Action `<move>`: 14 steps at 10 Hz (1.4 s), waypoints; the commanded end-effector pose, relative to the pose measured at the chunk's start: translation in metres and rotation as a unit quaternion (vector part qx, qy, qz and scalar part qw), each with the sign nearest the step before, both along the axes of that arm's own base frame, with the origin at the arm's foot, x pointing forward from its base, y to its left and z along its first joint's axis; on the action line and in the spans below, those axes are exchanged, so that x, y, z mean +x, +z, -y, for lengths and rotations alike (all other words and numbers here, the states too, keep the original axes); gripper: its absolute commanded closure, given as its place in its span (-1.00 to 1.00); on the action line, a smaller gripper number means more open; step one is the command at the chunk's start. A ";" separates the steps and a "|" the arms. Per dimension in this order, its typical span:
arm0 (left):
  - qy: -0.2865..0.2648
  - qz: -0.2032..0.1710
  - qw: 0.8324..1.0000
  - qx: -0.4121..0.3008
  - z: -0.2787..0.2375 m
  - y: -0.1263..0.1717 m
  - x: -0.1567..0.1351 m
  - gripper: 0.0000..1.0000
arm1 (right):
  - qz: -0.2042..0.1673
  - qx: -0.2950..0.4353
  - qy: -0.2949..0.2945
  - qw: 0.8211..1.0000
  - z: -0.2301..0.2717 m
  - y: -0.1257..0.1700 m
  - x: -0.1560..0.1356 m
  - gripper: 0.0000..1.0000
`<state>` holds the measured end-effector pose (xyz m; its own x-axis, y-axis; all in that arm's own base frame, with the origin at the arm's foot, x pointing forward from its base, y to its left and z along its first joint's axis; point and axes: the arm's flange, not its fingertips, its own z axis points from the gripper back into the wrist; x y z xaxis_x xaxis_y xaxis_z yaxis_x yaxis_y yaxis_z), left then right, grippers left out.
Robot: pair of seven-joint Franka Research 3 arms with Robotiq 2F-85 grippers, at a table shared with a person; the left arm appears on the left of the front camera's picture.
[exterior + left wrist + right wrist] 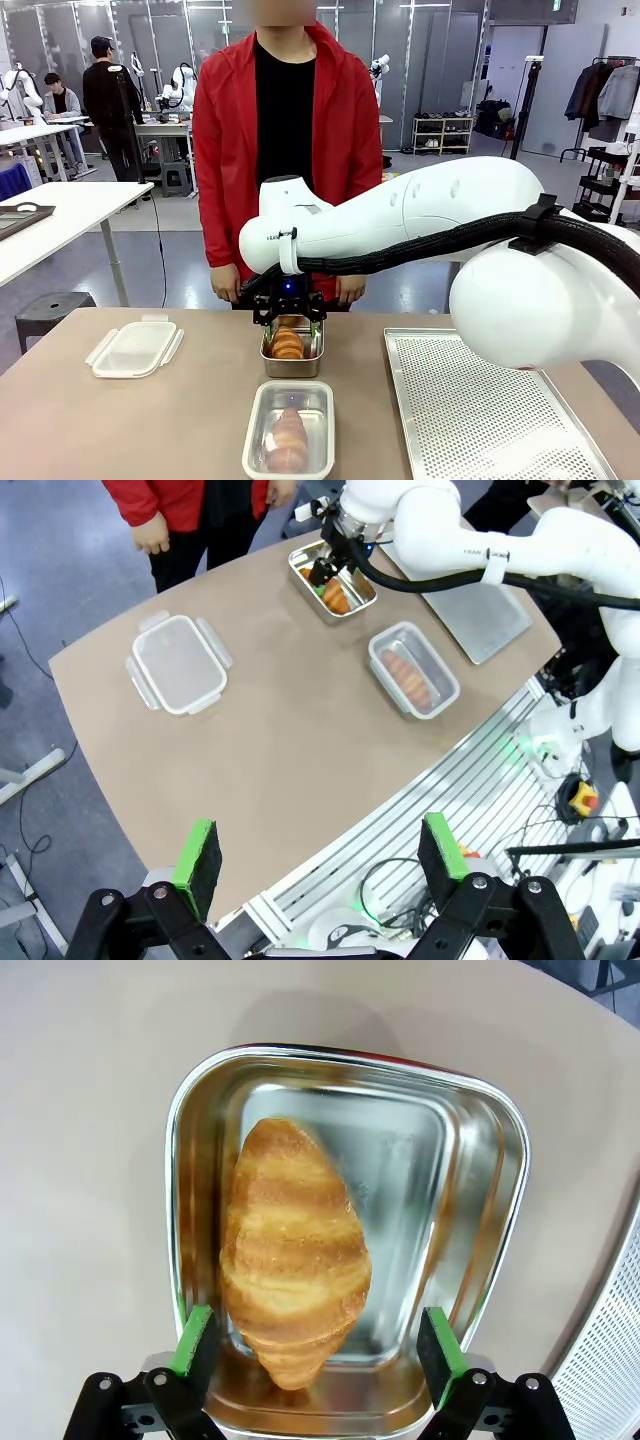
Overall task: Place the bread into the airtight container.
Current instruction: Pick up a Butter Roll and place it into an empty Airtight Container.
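A clear plastic airtight container [289, 428] nearest the camera already holds one croissant. Behind it, the right tool [288, 318] hangs open over the golden croissant [293, 1265] in the steel tray [492, 1200], pads straddling it for pickup.

No lettering is reading clearly anywhere. Small dark print is sitting on the white robot arm [470, 552] above the desk's far edge, but it is staying too small to make out.
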<state>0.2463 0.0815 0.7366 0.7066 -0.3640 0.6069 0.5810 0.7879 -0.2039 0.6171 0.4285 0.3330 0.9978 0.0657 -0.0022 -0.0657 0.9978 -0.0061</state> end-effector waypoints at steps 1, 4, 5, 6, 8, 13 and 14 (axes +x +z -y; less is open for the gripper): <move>-0.009 0.003 1.000 0.000 0.000 0.001 -0.001 -1.00 | -0.001 -0.001 -0.001 1.000 -0.001 0.001 0.001 -1.00; -0.009 0.003 1.000 0.000 0.000 0.001 -0.001 -1.00 | 0.042 -0.014 0.060 0.997 0.028 0.058 -0.018 -1.00; -0.009 0.003 1.000 0.000 0.000 0.001 -0.001 -1.00 | 0.055 0.002 0.074 0.996 0.045 0.085 -0.028 -1.00; -0.009 0.003 1.000 0.000 0.000 0.001 -0.001 -1.00 | 0.059 0.027 0.065 0.996 0.062 0.108 -0.036 -1.00; -0.009 0.003 1.000 0.000 0.000 0.001 -0.001 -1.00 | 0.070 0.069 0.069 0.993 0.091 0.156 -0.062 -1.00; -0.009 0.003 1.000 0.000 0.000 0.001 -0.001 -1.00 | 0.096 0.091 0.146 0.980 0.215 0.293 -0.167 -1.00; -0.009 0.003 1.000 0.000 0.000 0.001 -0.001 -1.00 | 0.107 0.092 0.161 0.977 0.242 0.317 -0.186 -1.00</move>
<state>0.2463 0.0817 0.7366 0.7066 -0.3636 0.6070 0.5808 0.7880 -0.2041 0.4496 0.2153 0.6460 0.9205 0.3166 0.2291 -0.3500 0.9286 0.1230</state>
